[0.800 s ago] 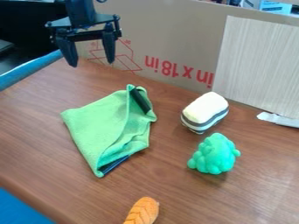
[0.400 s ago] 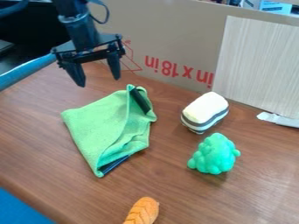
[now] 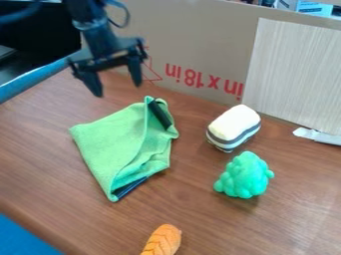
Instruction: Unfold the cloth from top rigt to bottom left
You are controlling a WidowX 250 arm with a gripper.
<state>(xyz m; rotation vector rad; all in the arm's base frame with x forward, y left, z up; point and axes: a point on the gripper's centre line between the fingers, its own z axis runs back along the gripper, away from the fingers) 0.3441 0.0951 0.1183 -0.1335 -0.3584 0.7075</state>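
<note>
The hand [image 3: 118, 89] hangs with its two fingers spread wide and nothing between them, just beyond the top edge of the folded green cloth [image 3: 110, 144], which lies on the left part of the wooden surface [image 3: 40, 172] with dark strips showing at its upper right and bottom. To the cloth's right sit a white block with dark grey bands [image 3: 233, 124] and a lumpy green toy [image 3: 244, 177], while an orange toy [image 3: 163, 241] lies near the front

"Is anything written here?"
"Yes. Red, upside-down lettering [image 3: 204, 81] on the cardboard panel [image 3: 193, 37] reads 'in x 18 in'."
"Any other print?"
"Some, on the light blue box [image 3: 314, 9] at top right, too small to read."
</note>
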